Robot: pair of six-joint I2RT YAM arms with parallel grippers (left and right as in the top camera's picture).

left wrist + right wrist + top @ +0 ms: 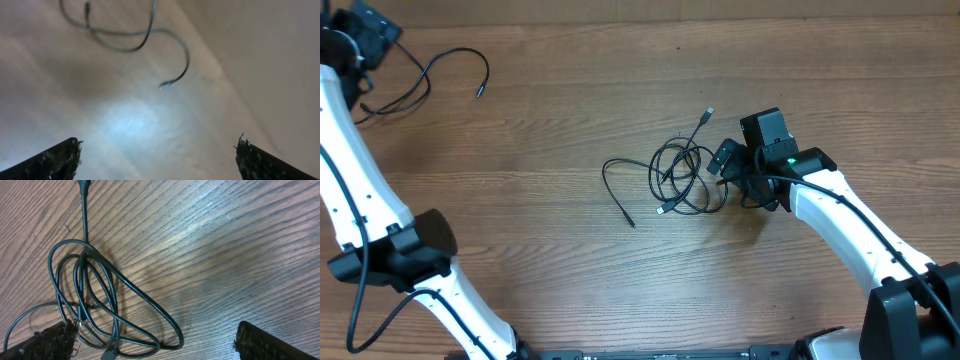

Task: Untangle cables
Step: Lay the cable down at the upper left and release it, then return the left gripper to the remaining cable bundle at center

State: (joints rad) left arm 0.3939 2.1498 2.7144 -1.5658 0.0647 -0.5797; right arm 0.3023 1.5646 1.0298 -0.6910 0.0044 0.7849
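— Right pincer is spread wide, nothing between its fingers, hanging low over the table!
— And the tangle?
— Right beside its left finger sits the bundle, loops stacked over one another, with one plug poking out ahead. Whether that finger touches a strand, I can't tell.
— So that knot isn't undone.
— Not yet. It looks to me like two cords are coiled together in there.
— What about the other arm?
— Left pincer is released too, and empty. Just ahead of it lies a single loose cord, well apart from the bundle.
— One out of three, then?
— That's my read: one freed, two left to part. I'd say the next job falls to the right pincer, which would need to close on one strand and draw it clear of the coil.
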